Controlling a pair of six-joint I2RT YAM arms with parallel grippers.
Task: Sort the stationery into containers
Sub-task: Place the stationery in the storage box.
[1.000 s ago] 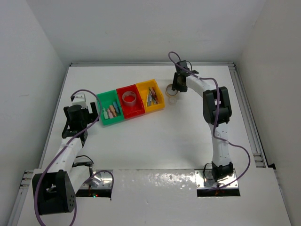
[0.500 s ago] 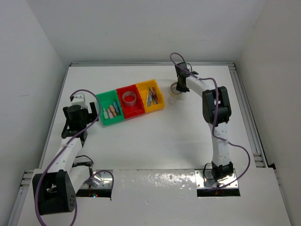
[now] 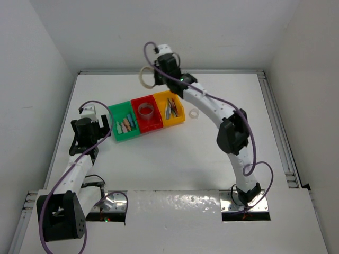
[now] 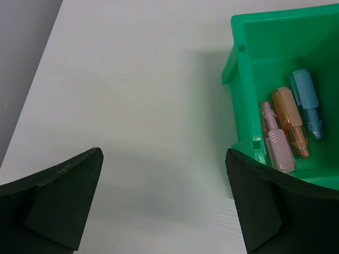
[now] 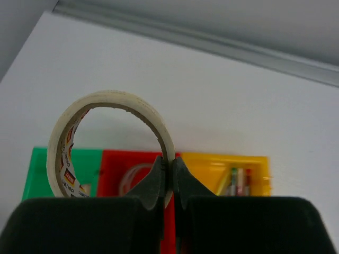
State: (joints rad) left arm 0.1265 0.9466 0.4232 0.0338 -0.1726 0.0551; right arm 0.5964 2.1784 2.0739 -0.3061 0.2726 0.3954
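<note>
My right gripper [image 5: 169, 169] is shut on the rim of a tan tape roll [image 5: 114, 99], held upright in the air. In the top view the gripper [image 3: 154, 77] and roll [image 3: 143, 75] hang above the far side of the containers. The green bin [image 3: 125, 132], red bin [image 3: 150, 126] and yellow bin [image 3: 175, 121] stand joined in a row. The green bin [image 4: 275, 53] holds pink [image 4: 278, 140], orange [image 4: 290, 119] and blue [image 4: 307, 103] highlighters. A clear ring [image 3: 145, 109] lies in the red bin and pens [image 3: 171, 107] lie in the yellow one. My left gripper [image 4: 163, 177] is open over bare table beside the green bin.
A small pale ring [image 3: 193, 113] lies on the table just right of the yellow bin. White walls close in the table on three sides, with a metal rail [image 5: 212, 39] along the far edge.
My right gripper closed on the tape roll on the table right of the yellow bin, lifted it and swung it left. The left arm has not moved.
</note>
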